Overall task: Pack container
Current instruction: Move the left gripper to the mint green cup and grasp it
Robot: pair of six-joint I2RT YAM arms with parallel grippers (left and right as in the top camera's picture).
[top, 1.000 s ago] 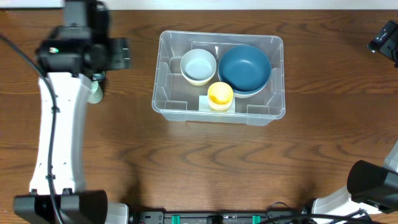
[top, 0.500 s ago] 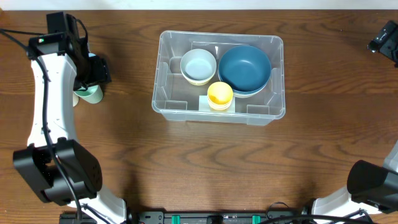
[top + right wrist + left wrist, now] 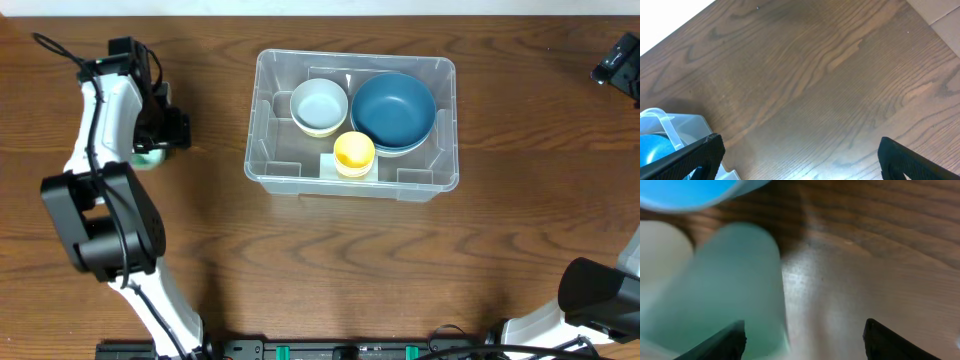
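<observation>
Starting at the near edge of the tabletop: the right arm's base pokes in at the near right corner, and the left arm runs up along the left edge.

The container sits around the middle of the tabletop, a bit toward the far edge, with its long side running left to right. Just inside its near wall there's a small yellow cup, upright, right by a white label. Behind that, along the far wall, a pale whitish bowl is on the left. A bigger dark blue bowl is on the right, just beside it.

Over by the left edge, well apart from the container, is a mint green cup. The wrist cam shows the left gripper right down at it. The jaws are wide, with the cup by the left finger and bare wood in front of the other, so no grip. Behind the cup is a blurry light blue thing; can't tell what it is.

Far right corner: the right gripper hangs over bare wood, jaws wide and holding nothing.
</observation>
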